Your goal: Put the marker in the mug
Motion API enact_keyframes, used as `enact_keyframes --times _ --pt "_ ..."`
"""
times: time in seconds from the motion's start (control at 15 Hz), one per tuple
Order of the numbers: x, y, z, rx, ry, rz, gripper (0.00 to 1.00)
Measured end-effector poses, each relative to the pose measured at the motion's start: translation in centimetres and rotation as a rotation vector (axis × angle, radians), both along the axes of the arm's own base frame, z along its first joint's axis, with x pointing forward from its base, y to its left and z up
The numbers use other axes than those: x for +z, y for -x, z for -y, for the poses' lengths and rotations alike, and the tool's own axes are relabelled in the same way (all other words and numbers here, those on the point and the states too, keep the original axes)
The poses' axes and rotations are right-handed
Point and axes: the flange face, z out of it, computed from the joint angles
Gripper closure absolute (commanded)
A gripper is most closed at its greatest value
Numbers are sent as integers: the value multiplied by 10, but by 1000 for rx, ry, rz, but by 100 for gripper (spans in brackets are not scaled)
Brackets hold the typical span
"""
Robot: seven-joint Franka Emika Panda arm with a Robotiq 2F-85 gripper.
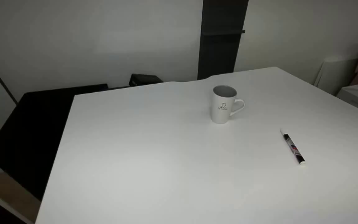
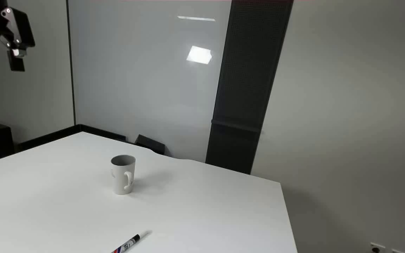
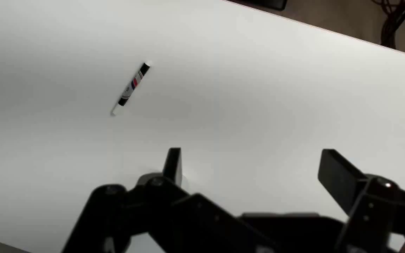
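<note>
The marker [image 1: 294,150] lies flat on the white table, black with a red mark, a light label band and a white tip. It also shows in the wrist view [image 3: 131,87] and, cut off by the bottom edge, in an exterior view [image 2: 129,243]. The white mug [image 1: 220,109] stands upright with its handle out, apart from the marker; it shows in both exterior views [image 2: 121,179]. In the wrist view it seems mostly hidden behind the left finger. My gripper [image 3: 251,150] is open and empty, high above the table. Part of it shows in an exterior view [image 2: 17,60].
The white table [image 1: 135,149] carries the mug and the marker. A black surface [image 1: 26,130] adjoins its edge. A wall with a dark panel [image 2: 250,88] stands behind. Cables [image 3: 394,24] hang beyond the table edge.
</note>
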Motion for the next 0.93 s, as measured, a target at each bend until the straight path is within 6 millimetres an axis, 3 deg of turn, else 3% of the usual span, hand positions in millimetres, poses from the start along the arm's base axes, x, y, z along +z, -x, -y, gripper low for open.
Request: enact_keyframes --times 0.73,0.93 --pt "0 0 0 -2 1 2 0" --pt "-3 -8 11 -22 2 23 0"
